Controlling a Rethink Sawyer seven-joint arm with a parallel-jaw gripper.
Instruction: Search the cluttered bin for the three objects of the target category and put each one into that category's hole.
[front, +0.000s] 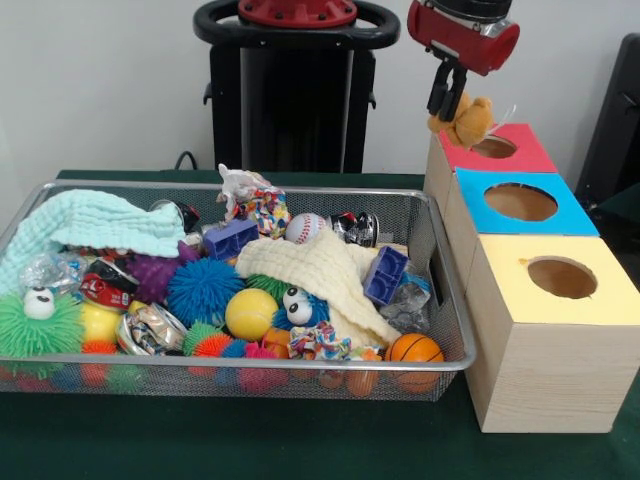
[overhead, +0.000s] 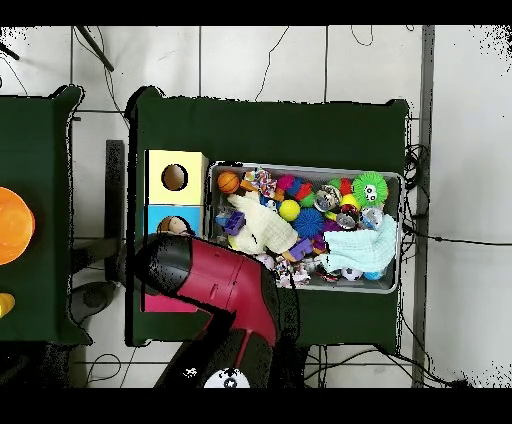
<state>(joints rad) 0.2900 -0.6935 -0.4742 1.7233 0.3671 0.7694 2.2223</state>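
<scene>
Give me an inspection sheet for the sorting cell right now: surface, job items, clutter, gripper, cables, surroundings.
Surface: dark green table; wire mesh bin and wooden box row beside it.
Job's things: three lids with round holes, red, blue, yellow. Tan plush toy held above the red lid's left edge.
Clutter: bin is full; mint cloth, cream cloth, baseball, mini basketball, yellow ball, spiky balls, blue blocks, crumpled cans.
Gripper: gripper shut on the plush toy, over the red lid's near-left edge.
Cables: several thin cables on the tiled floor around the table.
Surroundings: second dark table with an orange round object at one side; no person seen.
</scene>
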